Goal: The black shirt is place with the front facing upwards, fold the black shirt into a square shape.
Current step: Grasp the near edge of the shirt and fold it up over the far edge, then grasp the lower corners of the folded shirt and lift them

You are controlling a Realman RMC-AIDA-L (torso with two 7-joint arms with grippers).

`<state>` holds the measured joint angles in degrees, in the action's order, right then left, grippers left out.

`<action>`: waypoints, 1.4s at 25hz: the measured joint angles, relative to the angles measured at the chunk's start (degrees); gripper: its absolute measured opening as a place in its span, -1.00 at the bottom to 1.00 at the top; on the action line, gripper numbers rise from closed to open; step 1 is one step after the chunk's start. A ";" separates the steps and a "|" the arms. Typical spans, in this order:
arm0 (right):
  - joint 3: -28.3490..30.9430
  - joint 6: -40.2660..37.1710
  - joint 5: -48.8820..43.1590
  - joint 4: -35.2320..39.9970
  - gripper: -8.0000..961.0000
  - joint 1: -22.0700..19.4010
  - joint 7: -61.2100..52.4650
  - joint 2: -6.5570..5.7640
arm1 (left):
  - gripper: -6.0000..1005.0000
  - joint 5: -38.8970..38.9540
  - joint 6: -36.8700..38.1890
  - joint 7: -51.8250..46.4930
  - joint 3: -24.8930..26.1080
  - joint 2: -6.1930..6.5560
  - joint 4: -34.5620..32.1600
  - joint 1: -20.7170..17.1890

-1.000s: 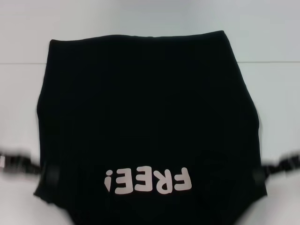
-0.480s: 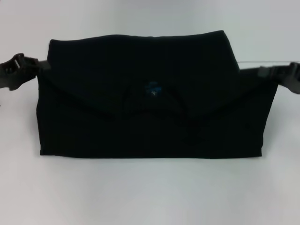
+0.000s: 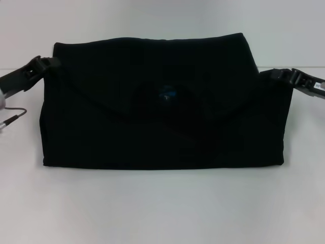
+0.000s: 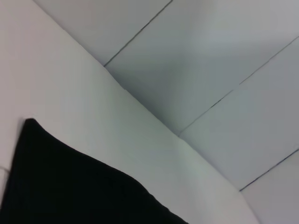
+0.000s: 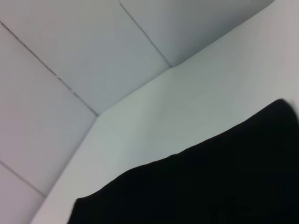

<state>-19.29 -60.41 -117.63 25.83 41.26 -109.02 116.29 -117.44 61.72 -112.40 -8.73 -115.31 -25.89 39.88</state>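
The black shirt (image 3: 162, 107), doubled near-to-far on the white table (image 3: 162, 208), is flanked at its far corners by the left gripper (image 3: 46, 64) and right gripper (image 3: 278, 74), whose grip cannot be told, apparently placed for laying down the fold.

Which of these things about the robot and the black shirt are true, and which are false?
1. The black shirt is folded into a wide rectangle on the white table. True.
2. The white FREE! letters show on top of the shirt. False: no letters show; only a small blue neck label shows near the middle.
3. The left gripper is at the shirt's far left corner. True.
4. The right gripper is parked far away from the shirt. False: it sits right at the shirt's far right edge.
5. The shirt hangs up in the air. False: most of it lies on the table, though whether the grippers hold its corners cannot be told.
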 joint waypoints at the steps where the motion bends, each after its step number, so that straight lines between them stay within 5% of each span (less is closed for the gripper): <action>1: -0.11 0.85 0.01 0.00 -0.90 0.28 0.36 0.14 | -0.93 0.02 -0.91 0.73 -0.06 -0.11 0.23 0.30; 11: -5.33 9.16 0.02 -0.54 -0.90 1.53 4.43 2.26 | -0.94 0.91 -9.61 8.25 -0.56 -3.20 0.60 1.40; 17: -5.23 9.78 1.09 -0.64 -0.51 1.14 8.96 2.62 | -0.78 3.53 -9.80 13.86 -0.56 -4.01 0.75 0.73; 20: -5.21 8.28 3.33 -0.13 -0.32 -0.12 9.63 2.36 | -0.31 3.69 -8.39 13.41 -0.39 -3.72 0.72 -0.30; 23: -5.29 2.06 5.37 0.71 -0.13 -2.02 12.52 1.33 | -0.06 3.38 -1.96 11.80 -1.14 -2.21 0.51 -2.22; 26: -5.69 -8.09 5.80 1.93 0.08 -4.11 18.33 0.43 | 0.18 2.70 5.67 5.47 -6.85 1.43 0.82 -4.98; 28: -6.89 -18.10 4.70 2.27 0.26 -6.39 27.12 -0.08 | 0.31 1.06 10.31 -2.53 -16.32 4.95 0.18 -7.19; 31: -8.02 -21.76 3.96 2.28 0.51 -7.75 31.42 0.10 | 0.52 -0.88 13.00 -4.67 -18.94 5.95 -1.37 -8.48; 35: -11.16 -24.65 3.12 1.92 0.80 -9.61 37.04 1.09 | 0.67 -4.20 16.13 -5.14 -19.48 5.30 -7.68 -11.15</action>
<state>-30.45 -85.06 -114.51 27.75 31.65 -71.98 117.38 -121.64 77.86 -117.54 -28.20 -110.01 -33.57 28.73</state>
